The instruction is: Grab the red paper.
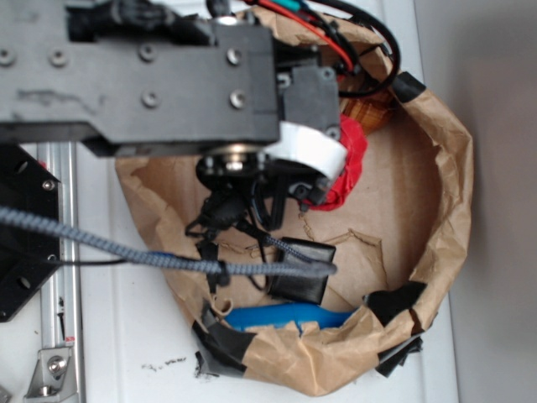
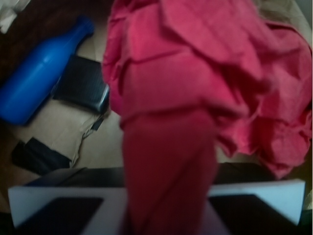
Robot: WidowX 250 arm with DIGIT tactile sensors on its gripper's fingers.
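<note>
One red paper (image 2: 205, 88) wad pinched in gripper (image 2: 168, 205), jaws closed on its lower fold, rest bulging beyond. Arm reaches over brown paper bowl (image 1: 449, 210), gripper down by far rim, across from blue bottle (image 2: 39, 73).

No text, label or number can be read anywhere.
</note>
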